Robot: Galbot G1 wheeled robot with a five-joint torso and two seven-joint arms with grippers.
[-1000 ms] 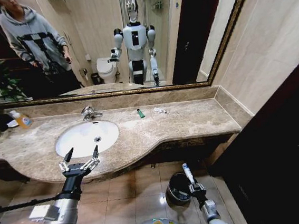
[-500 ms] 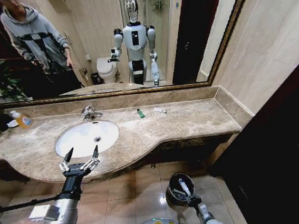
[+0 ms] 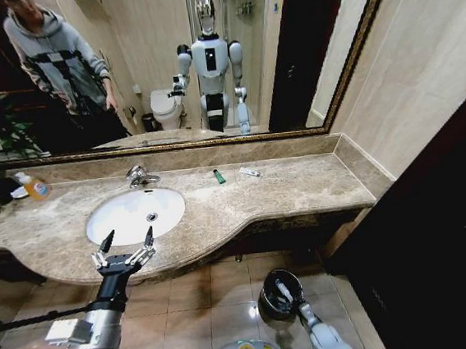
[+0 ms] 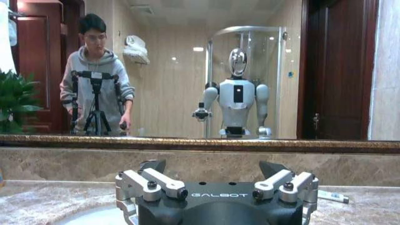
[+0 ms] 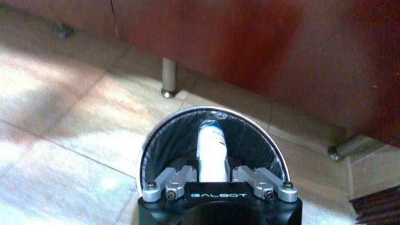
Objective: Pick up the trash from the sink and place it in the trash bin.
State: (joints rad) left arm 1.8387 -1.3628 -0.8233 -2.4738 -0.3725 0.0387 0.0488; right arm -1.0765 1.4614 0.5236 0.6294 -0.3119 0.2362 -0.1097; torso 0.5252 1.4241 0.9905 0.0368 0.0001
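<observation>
While the left gripper is being held spread open before the sink, nothing is being grasped by it. A white tube is being gripped by the right gripper inside the trash bin.

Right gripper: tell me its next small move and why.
Probably open the fingers and let go. The right gripper holds a white tube upright, its blue end pointing into the trash bin, whose dark liner lies directly beneath. The left gripper waits open by the sink.

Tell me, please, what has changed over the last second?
The right hand, shut on a white tube, lowered it from above the small round dark bin down into its mouth. The open left hand stayed before the white oval basin.
</observation>
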